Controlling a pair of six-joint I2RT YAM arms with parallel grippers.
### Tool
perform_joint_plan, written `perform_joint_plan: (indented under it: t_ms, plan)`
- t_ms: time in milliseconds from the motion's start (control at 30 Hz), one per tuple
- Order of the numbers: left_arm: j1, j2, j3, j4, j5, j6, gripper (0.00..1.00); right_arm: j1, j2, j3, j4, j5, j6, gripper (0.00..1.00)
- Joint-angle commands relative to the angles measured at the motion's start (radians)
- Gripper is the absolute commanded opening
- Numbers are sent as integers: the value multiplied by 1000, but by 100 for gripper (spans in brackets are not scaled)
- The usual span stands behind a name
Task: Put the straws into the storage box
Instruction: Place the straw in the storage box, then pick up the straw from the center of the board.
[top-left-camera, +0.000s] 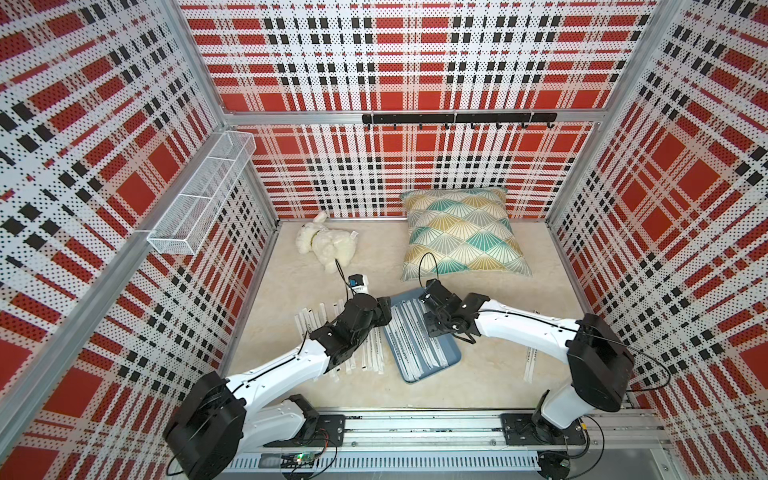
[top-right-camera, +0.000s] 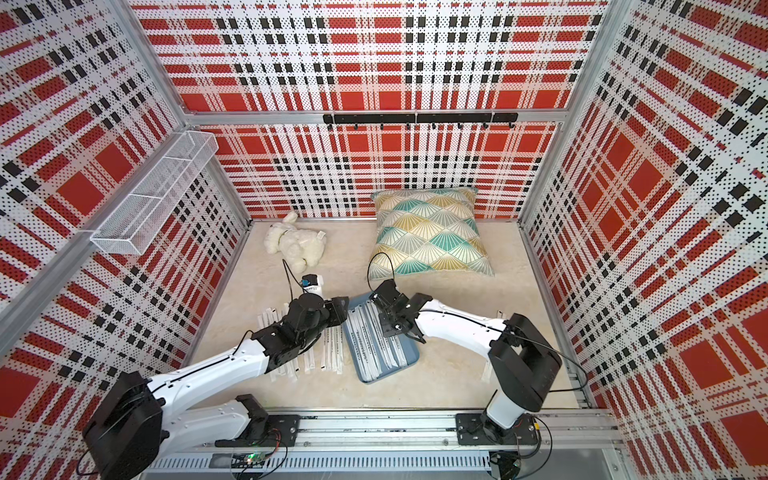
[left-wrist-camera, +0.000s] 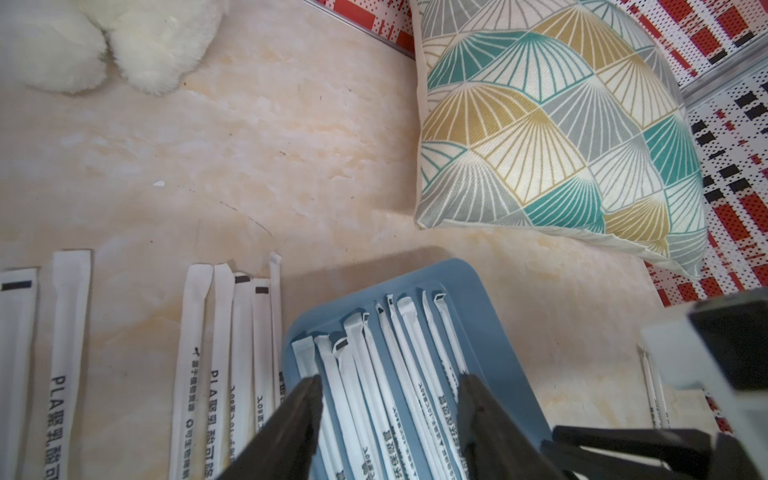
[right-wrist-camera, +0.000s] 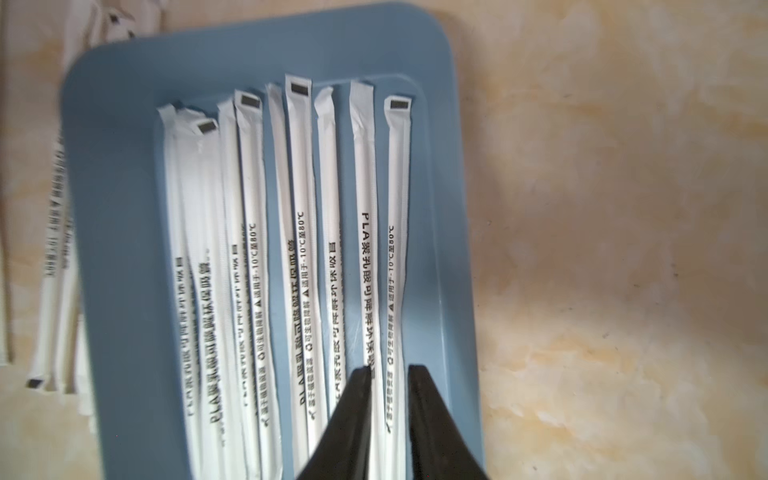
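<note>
some straws lie in the storage box, others left of it.

The box is showing plain slate blue. The straws inside it are wearing white wrappers with dark lettering and small dark end blocks, and the loose straws beside the box are wearing the same. The bench under the box is showing cream marbling with pale orange. Beyond the box, the pillow is displaying teal, mustard, grey and cream fans, and the plush is looking cream-white. The walls around the box are running a dotted plaid of red, black and white. The left claw and right claw over the box are showing black.
</note>
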Motion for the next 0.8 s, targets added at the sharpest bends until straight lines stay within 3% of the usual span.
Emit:
perform_joint_plan:
  t_ms: [0,133,233,333,433,767]
  plan:
    - [-61,30,65,0,-37,36,57,-81,-138,-59,-96,34,95,24]
    - [-174,115,106,51,-53,45,59,-265,-280,-192,-175,77,162,26]
    - [-238,190,132,104,-37,45,60,-421,-371,-289,-209,104,210,34]
    - [-265,250,146,156,3,33,60,-569,-419,-357,-192,130,201,44]
    - [-276,294,150,195,41,31,60,-700,-395,-403,-141,110,160,46]
    - [-253,329,141,190,79,54,60,-784,-224,-428,42,86,98,41]
